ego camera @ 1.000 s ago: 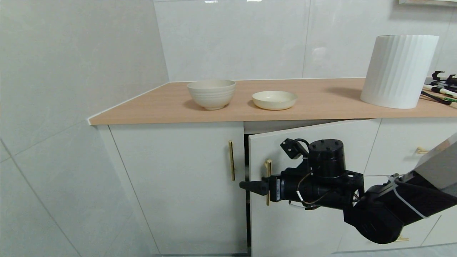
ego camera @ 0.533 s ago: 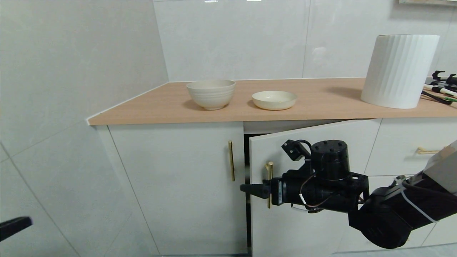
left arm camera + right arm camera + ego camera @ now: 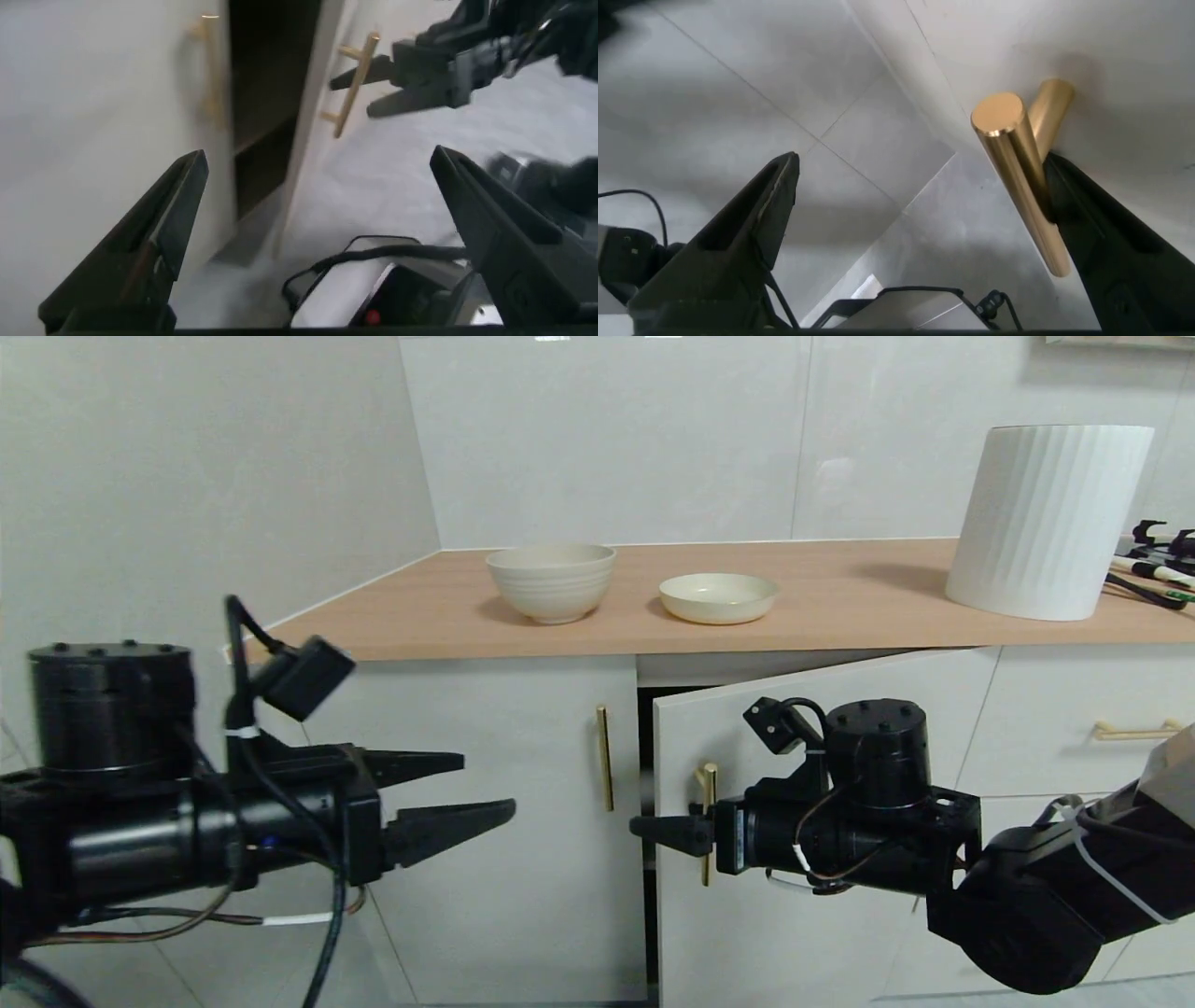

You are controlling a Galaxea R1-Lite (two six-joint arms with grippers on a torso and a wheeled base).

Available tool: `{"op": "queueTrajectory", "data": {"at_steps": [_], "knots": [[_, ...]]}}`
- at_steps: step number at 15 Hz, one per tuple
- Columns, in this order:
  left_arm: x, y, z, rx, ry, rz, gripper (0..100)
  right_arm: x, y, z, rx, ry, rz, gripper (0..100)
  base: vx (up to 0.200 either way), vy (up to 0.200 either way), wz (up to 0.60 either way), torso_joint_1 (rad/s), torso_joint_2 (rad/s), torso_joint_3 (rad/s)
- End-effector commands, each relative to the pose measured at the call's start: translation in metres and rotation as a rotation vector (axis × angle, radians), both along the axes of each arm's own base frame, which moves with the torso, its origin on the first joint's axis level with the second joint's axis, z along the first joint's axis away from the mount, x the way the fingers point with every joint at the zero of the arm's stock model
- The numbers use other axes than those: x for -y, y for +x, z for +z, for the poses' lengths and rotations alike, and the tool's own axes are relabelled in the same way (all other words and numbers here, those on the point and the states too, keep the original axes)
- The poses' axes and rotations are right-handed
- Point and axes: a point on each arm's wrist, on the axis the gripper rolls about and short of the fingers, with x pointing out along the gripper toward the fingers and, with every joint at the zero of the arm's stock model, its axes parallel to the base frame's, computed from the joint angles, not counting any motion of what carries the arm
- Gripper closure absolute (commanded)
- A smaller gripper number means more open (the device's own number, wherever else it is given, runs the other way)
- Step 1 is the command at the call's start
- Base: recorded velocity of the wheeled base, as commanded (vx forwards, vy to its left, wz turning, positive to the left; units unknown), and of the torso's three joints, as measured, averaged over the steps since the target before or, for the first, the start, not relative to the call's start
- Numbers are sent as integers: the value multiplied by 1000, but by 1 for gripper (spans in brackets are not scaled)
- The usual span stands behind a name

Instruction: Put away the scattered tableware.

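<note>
Right jaws open astride the door handle [image 3: 707, 821], to pull the cupboard door [image 3: 719, 728] wider for bowl [image 3: 552, 581] and dish [image 3: 717, 596]; left jaws open, empty.

a light wooden worktop [image 3: 840, 588] runs from the tiled corner on the left to the right edge of the head view, with its back edge against the wall. toward its left end stands a pale ribbed bowl [image 3: 551, 581], upright, mouth up. just to the right of it, apart and not touching, sits a shallow cream dish [image 3: 718, 596], also upright, lower than the bowl. well apart from both, at the right end, stands a tall white ribbed canister [image 3: 1046, 518], wider at the top than at the base. right of the canister lie a few pens [image 3: 1153, 574], cut off by the view's edge and too small to tell apart.
</note>
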Motion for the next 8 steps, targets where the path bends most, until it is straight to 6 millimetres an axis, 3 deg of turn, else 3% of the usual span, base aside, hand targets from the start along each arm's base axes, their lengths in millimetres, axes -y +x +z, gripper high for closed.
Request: {"op": "queueTrajectory", "data": {"at_steps": [1, 5, 7, 8], "knots": [[36, 32, -59, -150, 34, -91, 100, 1, -2, 2, 4, 3, 0, 0, 0, 0, 0, 0, 0, 0], [57, 68, -78, -160, -54, -78, 100, 2, -2, 2, 2, 1, -1, 0, 0, 0, 0, 0, 0, 0], [70, 89, -108, -165, -157, -56, 100, 2, -3, 1, -3, -1, 0, 0, 0, 0, 0, 0, 0, 0], [72, 92, -114, -170, -176, -49, 100, 2, -3, 0, -4, -2, 0, 0, 0, 0, 0, 0, 0, 0]]}}
